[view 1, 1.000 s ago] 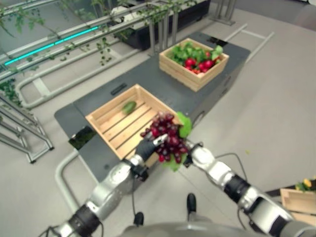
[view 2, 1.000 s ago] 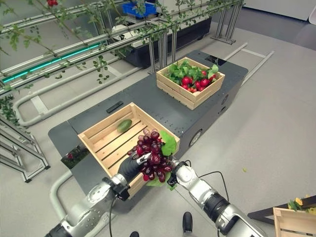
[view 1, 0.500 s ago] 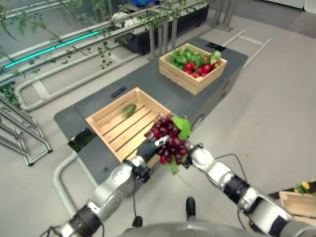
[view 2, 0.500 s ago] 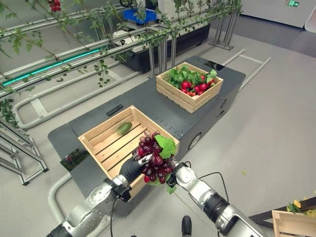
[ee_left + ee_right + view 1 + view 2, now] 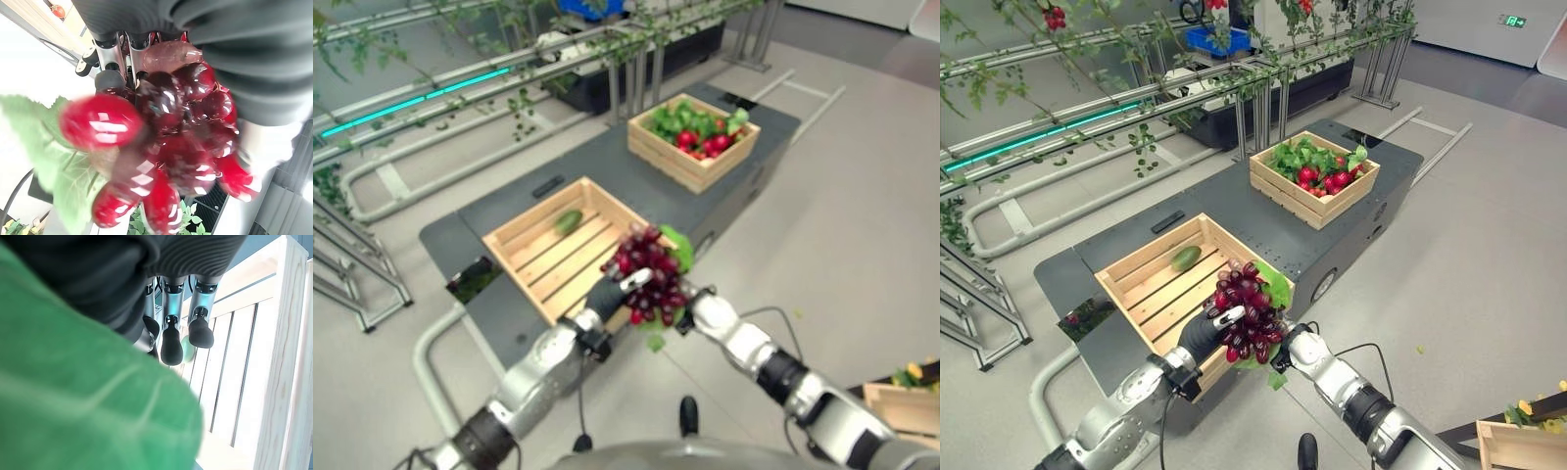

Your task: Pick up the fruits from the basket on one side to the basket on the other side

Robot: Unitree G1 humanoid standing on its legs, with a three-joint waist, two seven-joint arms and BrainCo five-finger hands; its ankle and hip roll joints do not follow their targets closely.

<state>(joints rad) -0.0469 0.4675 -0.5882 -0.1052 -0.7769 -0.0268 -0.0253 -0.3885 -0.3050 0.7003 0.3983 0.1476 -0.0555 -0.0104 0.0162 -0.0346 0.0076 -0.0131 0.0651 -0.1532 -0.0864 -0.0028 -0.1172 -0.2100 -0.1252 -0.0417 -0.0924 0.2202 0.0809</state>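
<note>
A bunch of dark red grapes (image 5: 1246,311) with a green leaf (image 5: 73,396) hangs over the near right corner of the near wooden crate (image 5: 1148,247). My left hand (image 5: 1203,333) is half open against the bunch from the left; up close the grapes (image 5: 166,127) press against its fingers (image 5: 110,54). My right hand (image 5: 1295,345) sits against the bunch's right underside, its fingers (image 5: 171,333) straight and pointing over the crate slats. One green fruit (image 5: 1186,258) lies in this crate. The far crate (image 5: 1283,196) holds red fruits (image 5: 1317,176) among green leaves.
Both crates stand on a dark grey platform (image 5: 1234,201). Metal rails with hanging vines (image 5: 1136,98) run behind and to the left. Another wooden crate (image 5: 1518,441) sits on the floor at the lower right. Bare floor lies to the platform's right.
The view has shifted a little. The bunch stays between both hands over the crate's near right corner, with no clear move.
</note>
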